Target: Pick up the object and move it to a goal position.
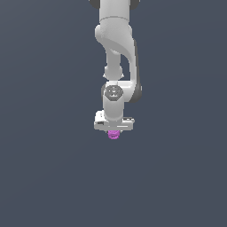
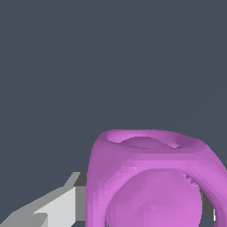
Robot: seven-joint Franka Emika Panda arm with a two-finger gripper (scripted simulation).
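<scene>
The object (image 1: pixel 114 135) is a small magenta block with rounded corners, showing just under the white hand of my gripper (image 1: pixel 114 132) in the middle of the exterior view. In the wrist view the object (image 2: pixel 150 177) fills the lower right of the frame, close to the camera, with a hollowed circular face on its upper side and a round mark on the side facing the camera. A grey finger (image 2: pixel 57 206) presses against one side of it, and a dark sliver of the other finger (image 2: pixel 207 206) sits at the opposite side. The gripper is shut on the object.
The arm (image 1: pixel 116 53) reaches in from the top edge of the exterior view. A plain dark grey-blue surface (image 1: pixel 44 168) lies all around, with no other object or marker in sight.
</scene>
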